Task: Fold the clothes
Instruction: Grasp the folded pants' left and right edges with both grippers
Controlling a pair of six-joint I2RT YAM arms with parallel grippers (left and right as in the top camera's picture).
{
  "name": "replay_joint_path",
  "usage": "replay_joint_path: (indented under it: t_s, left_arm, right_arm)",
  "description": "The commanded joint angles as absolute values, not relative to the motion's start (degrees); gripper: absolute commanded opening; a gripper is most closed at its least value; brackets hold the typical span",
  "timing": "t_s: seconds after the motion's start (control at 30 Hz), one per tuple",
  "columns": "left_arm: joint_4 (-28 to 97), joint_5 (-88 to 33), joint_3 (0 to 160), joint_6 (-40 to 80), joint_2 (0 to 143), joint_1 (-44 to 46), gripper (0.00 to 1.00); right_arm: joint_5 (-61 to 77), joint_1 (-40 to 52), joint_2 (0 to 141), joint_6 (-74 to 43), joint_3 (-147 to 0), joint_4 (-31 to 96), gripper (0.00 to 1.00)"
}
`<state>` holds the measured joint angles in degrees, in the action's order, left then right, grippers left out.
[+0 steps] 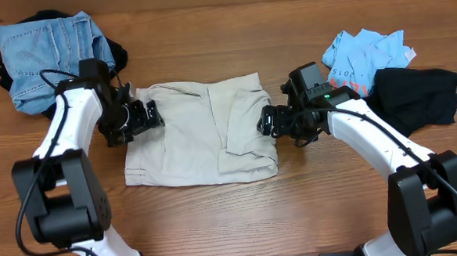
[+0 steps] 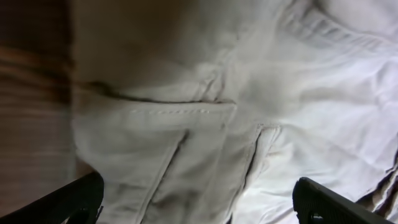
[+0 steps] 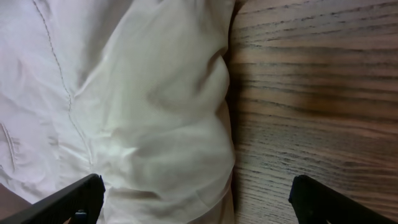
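Cream-beige trousers (image 1: 201,129) lie folded into a rough rectangle at the table's middle. My left gripper (image 1: 138,119) hovers open over their left edge, and its wrist view shows a stitched pocket (image 2: 180,118) with nothing between the fingers (image 2: 74,202). At the trousers' right edge my right gripper (image 1: 273,122) stands open; its wrist view shows the cloth's folded edge (image 3: 186,124) beside bare wood (image 3: 311,93). Blue denim (image 1: 44,51) sits on black pieces at the back left. A light-blue printed tee (image 1: 362,54) and a black garment (image 1: 415,95) lie at the back right.
The wooden table (image 1: 217,215) shows bare in front of the trousers and along the back between the two piles. Both arms come in from the near edge.
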<state>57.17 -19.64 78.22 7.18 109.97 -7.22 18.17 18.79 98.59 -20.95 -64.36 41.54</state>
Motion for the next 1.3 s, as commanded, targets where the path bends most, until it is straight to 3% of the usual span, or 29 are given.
replay_joint_path:
  t_s: [0.0, 0.33, 0.67, 1.27]
  left_arm:
    - [55.99, -21.67, 77.87, 4.67, 112.88, -7.16, 1.0]
    - [54.02, -11.11, 78.59, 4.69, 117.51, -7.18, 1.0]
    - [62.35, -6.83, 89.41, 2.92, 117.21, -7.18, 1.0]
    - [47.57, -20.67, 73.76, 1.5, 117.34, -7.86, 1.0]
  right_arm:
    - [19.42, 18.68, 98.45, -20.75, -64.05, 41.17, 1.0]
    - [19.42, 18.68, 98.43, -20.71, -64.05, 41.36, 1.0]
    - [19.4, 18.68, 98.45, -20.73, -64.05, 42.68, 1.0]
    - [19.64, 18.68, 98.45, -20.75, -64.05, 42.46, 1.0]
